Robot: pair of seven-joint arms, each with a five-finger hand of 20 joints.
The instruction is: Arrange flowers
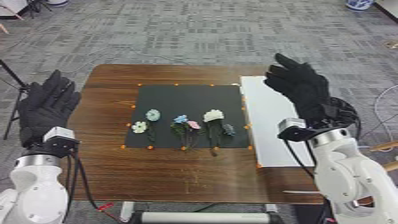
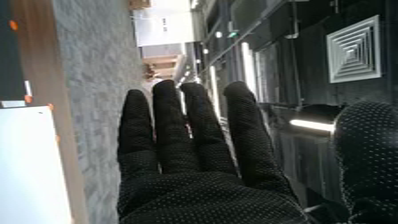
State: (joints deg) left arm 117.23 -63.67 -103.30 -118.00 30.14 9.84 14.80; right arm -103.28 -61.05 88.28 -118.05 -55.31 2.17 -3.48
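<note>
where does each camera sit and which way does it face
Head view: on the robot's head, facing forward and down at pastel flowers on a black square mat; the black-gloved left hand and right hand show, on white arms.
Right wrist view: on the right wrist, looking along that hand's straight fingers towards dark ceiling.
Shared: right hand, mat, brown wooden table, flat white sheet, grey carpet.
</note>
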